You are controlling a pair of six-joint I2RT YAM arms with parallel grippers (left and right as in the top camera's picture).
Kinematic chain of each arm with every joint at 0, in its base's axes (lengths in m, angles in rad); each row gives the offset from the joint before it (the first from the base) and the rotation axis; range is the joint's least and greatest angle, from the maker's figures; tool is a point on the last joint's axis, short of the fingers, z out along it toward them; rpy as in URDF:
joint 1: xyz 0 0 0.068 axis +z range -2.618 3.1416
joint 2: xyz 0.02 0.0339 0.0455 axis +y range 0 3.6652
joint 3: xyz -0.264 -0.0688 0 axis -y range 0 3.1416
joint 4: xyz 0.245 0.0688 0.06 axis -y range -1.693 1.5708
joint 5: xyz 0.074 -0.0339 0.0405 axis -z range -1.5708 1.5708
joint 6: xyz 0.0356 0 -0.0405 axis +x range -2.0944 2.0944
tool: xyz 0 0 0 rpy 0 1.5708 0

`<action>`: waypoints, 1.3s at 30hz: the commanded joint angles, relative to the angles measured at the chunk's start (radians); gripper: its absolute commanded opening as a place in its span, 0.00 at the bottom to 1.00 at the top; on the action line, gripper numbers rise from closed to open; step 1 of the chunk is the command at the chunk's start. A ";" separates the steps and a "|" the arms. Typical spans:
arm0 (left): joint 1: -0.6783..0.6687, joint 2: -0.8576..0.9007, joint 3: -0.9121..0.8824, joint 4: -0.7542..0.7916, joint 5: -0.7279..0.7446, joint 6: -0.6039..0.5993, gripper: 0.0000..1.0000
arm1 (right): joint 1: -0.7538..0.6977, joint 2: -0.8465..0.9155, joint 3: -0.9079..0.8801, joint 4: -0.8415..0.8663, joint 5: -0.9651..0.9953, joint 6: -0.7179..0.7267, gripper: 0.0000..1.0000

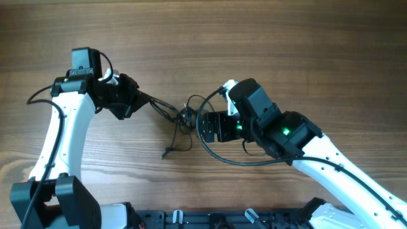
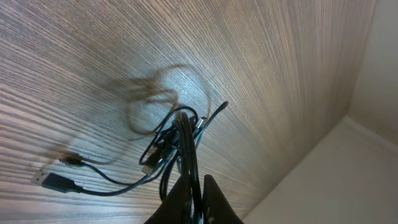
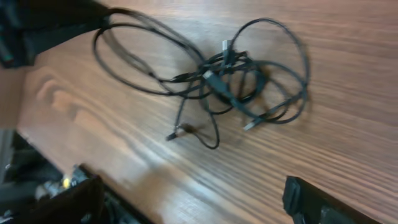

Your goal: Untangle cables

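A knot of thin dark cables (image 1: 183,121) lies at the table's middle, with loops and small plug ends trailing toward the front. My left gripper (image 1: 147,100) is shut on strands of the cables (image 2: 186,134) and holds them raised; the bundle hangs from its fingers (image 2: 198,193) above the wood. My right gripper (image 1: 202,125) is open and empty, just right of the knot. In the right wrist view the tangle (image 3: 230,78) lies beyond the wide-apart fingers (image 3: 193,199), one loop running to the left gripper at the top left.
A thicker black wire (image 1: 241,160) from the right arm curves over the table in front of the knot. The arm bases stand along the front edge (image 1: 210,219). A pale wall or floor shows past the table edge (image 2: 323,168).
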 commanded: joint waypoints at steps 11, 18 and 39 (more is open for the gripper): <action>-0.005 0.003 0.000 0.058 0.266 -0.003 0.06 | 0.000 0.193 0.006 -0.004 0.068 0.058 0.99; -0.005 0.003 0.000 0.047 0.154 -0.003 0.06 | 0.002 0.406 0.006 0.117 -0.069 -0.183 0.74; -0.098 0.003 0.000 0.025 -0.120 -0.003 0.13 | -0.126 0.484 0.036 0.189 -0.096 0.322 0.53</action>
